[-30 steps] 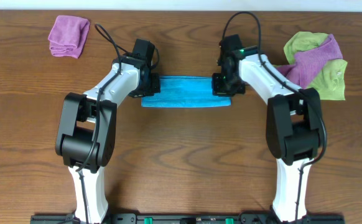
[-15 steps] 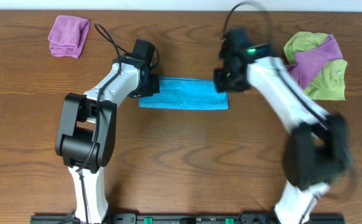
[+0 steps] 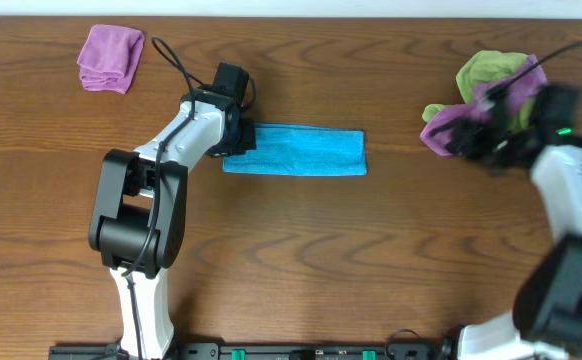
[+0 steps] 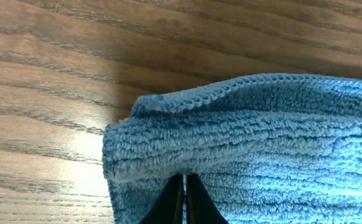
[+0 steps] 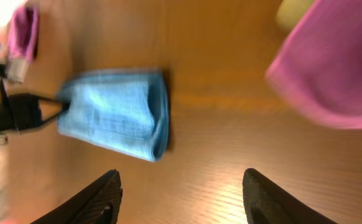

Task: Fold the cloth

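Note:
The blue cloth [image 3: 296, 151] lies on the table as a long folded strip. It fills the lower right of the left wrist view [image 4: 262, 143]. My left gripper [image 3: 239, 140] is at the strip's left end, shut on its edge [image 4: 185, 179]. My right gripper [image 3: 468, 143] is blurred, far to the right of the cloth, next to a purple and green pile. The right wrist view shows it open [image 5: 184, 190] over bare wood with nothing between its fingers. There the blue cloth [image 5: 116, 112] lies well ahead to the left.
A pile of green and purple cloths [image 3: 491, 95] lies at the back right; its purple part [image 5: 330, 68] is close ahead of my right gripper. A folded pink cloth [image 3: 111, 57] sits at the back left. The table is brown wood [image 3: 301, 250].
My right gripper has let go of the cloth's right end, opened, and swung fast to the right, up to the pile. The left gripper has not moved.

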